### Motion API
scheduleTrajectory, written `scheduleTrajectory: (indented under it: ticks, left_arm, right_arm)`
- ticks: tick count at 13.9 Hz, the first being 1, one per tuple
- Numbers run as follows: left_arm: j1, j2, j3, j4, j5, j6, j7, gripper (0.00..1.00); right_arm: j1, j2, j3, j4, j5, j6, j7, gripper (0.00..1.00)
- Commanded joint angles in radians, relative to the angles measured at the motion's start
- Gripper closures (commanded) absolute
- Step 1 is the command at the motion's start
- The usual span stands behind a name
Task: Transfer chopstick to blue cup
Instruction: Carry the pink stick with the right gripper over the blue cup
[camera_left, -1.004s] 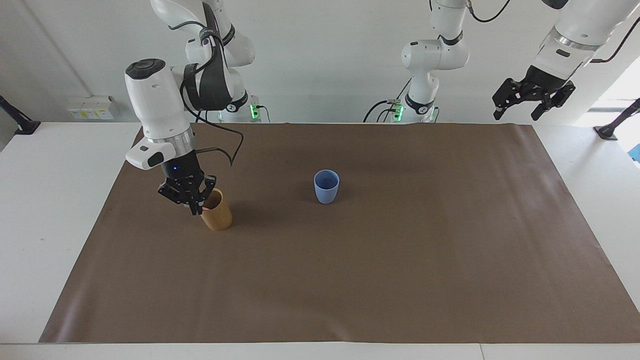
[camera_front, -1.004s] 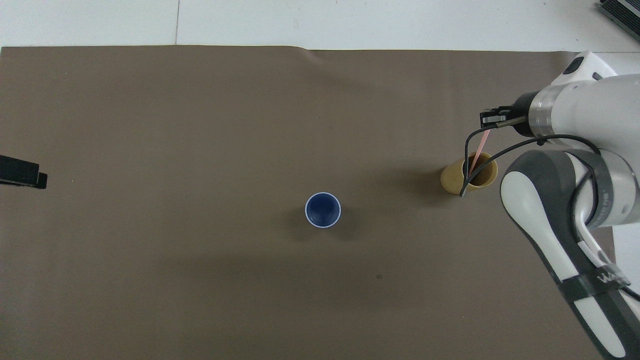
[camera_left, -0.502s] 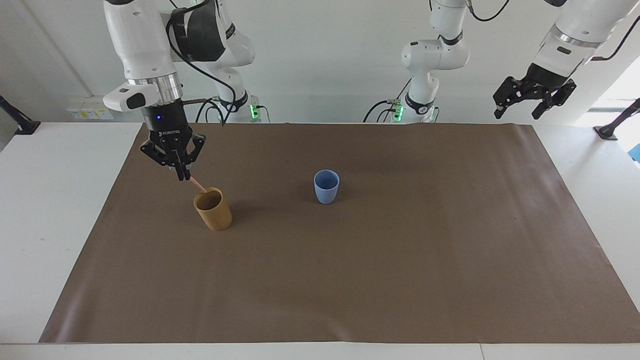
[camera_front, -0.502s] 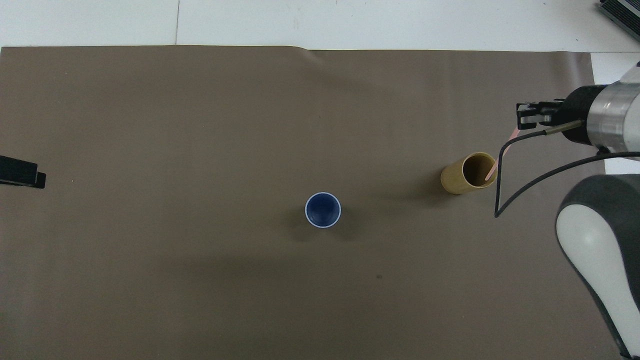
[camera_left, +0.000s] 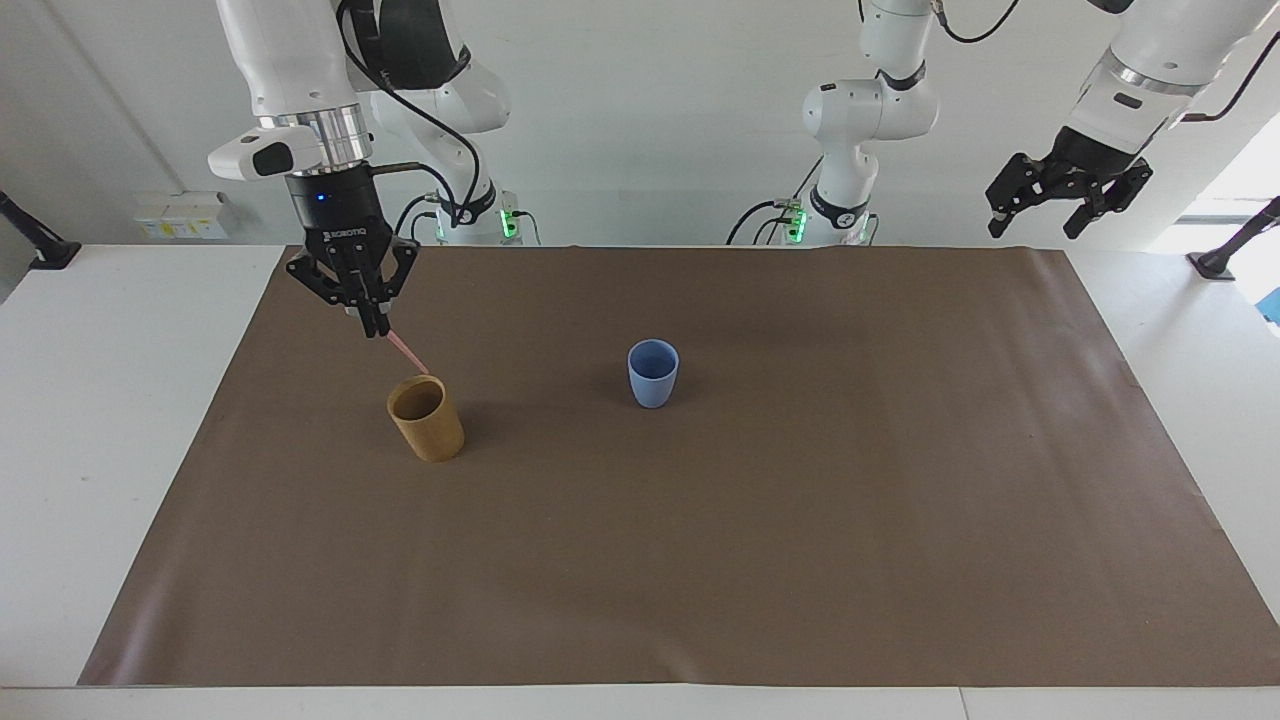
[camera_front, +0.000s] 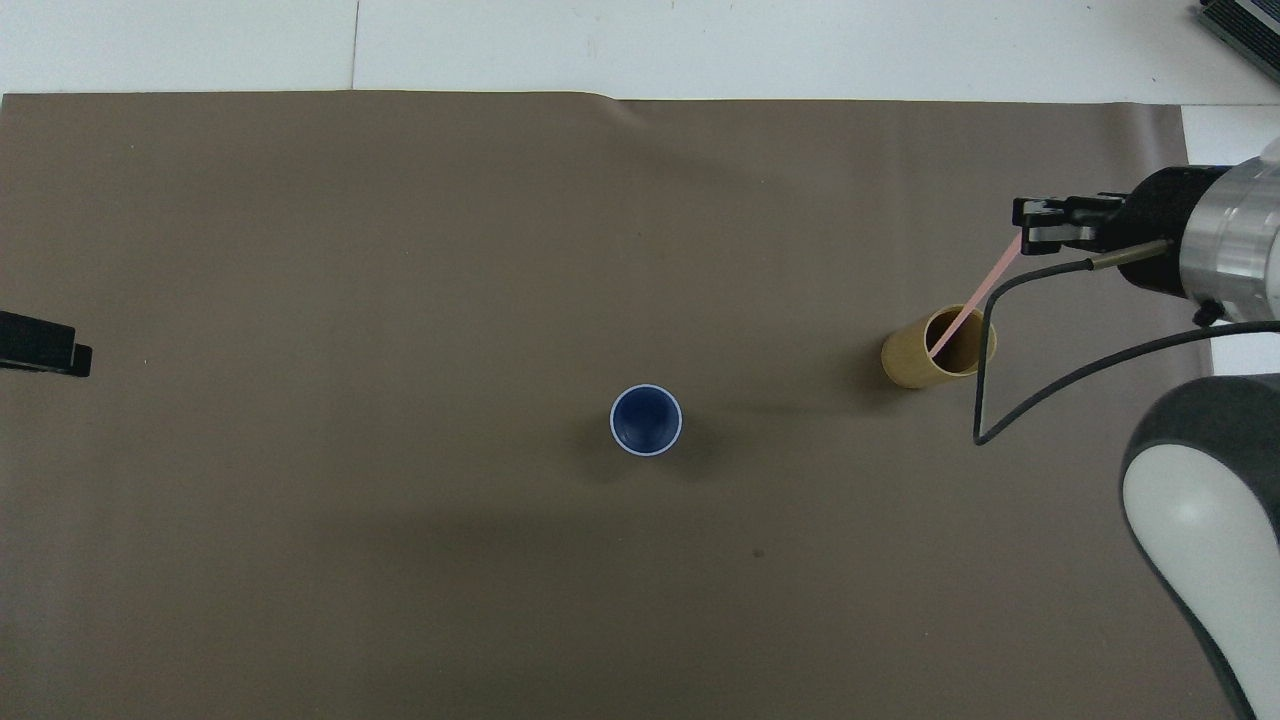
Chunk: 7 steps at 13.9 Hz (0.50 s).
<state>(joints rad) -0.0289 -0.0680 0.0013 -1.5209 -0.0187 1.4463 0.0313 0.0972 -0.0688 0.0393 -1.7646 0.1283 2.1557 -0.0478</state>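
My right gripper (camera_left: 377, 328) is shut on the top of a thin pink chopstick (camera_left: 405, 353) and holds it slanted over the tan-brown cup (camera_left: 427, 420). The chopstick's lower tip is at that cup's rim. In the overhead view the right gripper (camera_front: 1025, 227) holds the chopstick (camera_front: 975, 298) with its tip over the tan cup's (camera_front: 908, 360) opening. The blue cup (camera_left: 652, 375) stands upright and empty mid-table, also in the overhead view (camera_front: 646, 420). My left gripper (camera_left: 1065, 205) waits open, raised at the left arm's end of the table.
A brown paper mat (camera_left: 800, 520) covers most of the white table (camera_left: 90, 400). A black cable (camera_front: 1000, 400) hangs from the right wrist beside the tan cup. The left gripper's tip (camera_front: 40, 345) shows at the overhead view's edge.
My right gripper has risen from the tan cup's mouth, drawing the chopstick up and out until only its tip is at the rim. The left arm has not moved.
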Motion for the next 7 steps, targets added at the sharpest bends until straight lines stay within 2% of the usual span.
scheduleTrajectory:
  ticks: [1,3,5,7]
  left_arm:
    - [0.009,-0.012,-0.004,-0.01,0.009,0.0,0.002,0.0]
    - [0.006,-0.012,-0.006,-0.008,0.009,0.0,0.002,0.0]
    - [0.007,-0.012,-0.006,-0.008,0.011,0.0,0.002,0.0]
    - [0.007,-0.012,-0.006,-0.008,0.011,0.0,0.002,0.0]
  right_arm:
    - [0.047,0.003,0.033,0.014,0.063,0.001,0.028,1.0]
    - [0.12,0.017,0.034,0.014,0.063,0.013,0.028,1.0]
    - [0.237,0.067,0.034,0.016,0.07,0.104,0.029,1.0]
    - [0.294,0.105,0.036,0.019,0.08,0.124,0.032,1.0]
